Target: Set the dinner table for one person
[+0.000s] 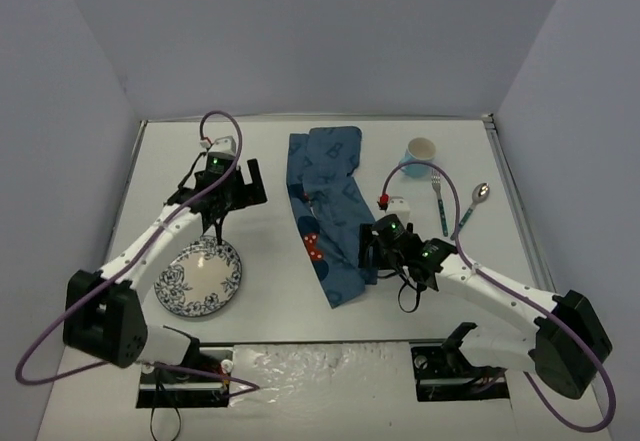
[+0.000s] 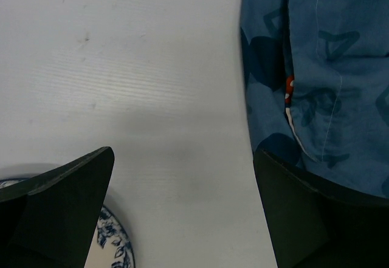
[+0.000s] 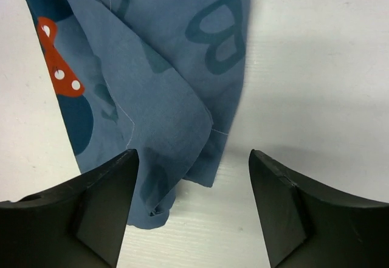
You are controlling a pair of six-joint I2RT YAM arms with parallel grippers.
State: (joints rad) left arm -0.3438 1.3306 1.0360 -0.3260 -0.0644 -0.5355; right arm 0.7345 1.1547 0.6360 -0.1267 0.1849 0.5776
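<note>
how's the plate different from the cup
The plate is flat and wide; the cup stands upright and is much narrower across. The plate is white with a dark blue floral band, while the cup is plain light blue outside. The plate lies at the near left; the cup sits at the far right, just beyond the fork. Both rest on the white table, clear of the blue cloth.

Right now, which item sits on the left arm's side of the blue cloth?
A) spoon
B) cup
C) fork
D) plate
D: the plate lies left of the blue cloth, while the cup, fork and spoon lie right of it.
</note>
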